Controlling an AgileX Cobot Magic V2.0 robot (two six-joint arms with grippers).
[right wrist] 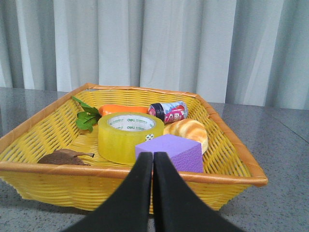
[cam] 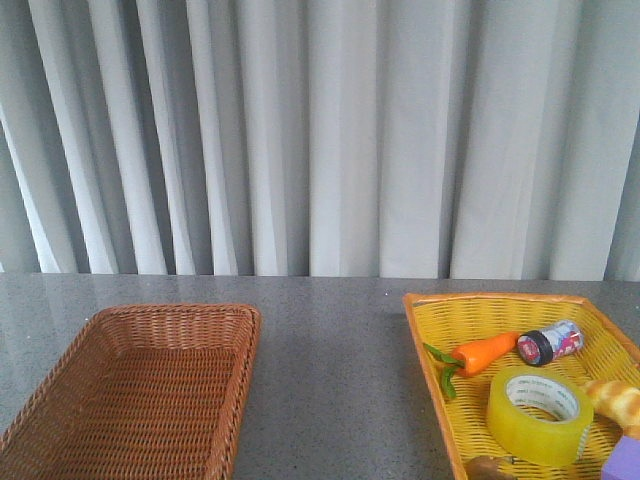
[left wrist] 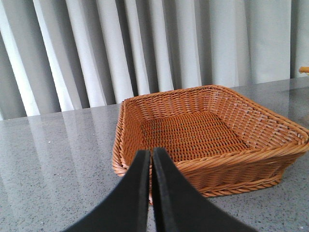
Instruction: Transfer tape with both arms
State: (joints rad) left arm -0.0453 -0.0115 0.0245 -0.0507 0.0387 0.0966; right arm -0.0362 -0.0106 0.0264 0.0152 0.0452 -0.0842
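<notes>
Tape roll (cam: 540,415), wide, translucent yellow with a white printed core, is lying flat in the yellow woven basket (cam: 432,330) at the lower right of the front view; both grippers are sitting closed and holding nothing.

Left gripper (left wrist: 150,159) is showing its two black fingers pressed together at the bottom centre of its wrist frame, pointing at the brown wicker basket (left wrist: 270,154) on the grey speckled table (cam: 330,340). Right gripper (right wrist: 153,162) is likewise showing fingers pressed together, pointing at the yellow basket's near rim. Inside that basket, an orange toy carrot (cam: 483,352) and a small jar with a black lid (cam: 549,343) are lying above the tape in the front view; a purple block (right wrist: 171,152) and a bread-like piece (right wrist: 189,131) are lying just beside it.
</notes>
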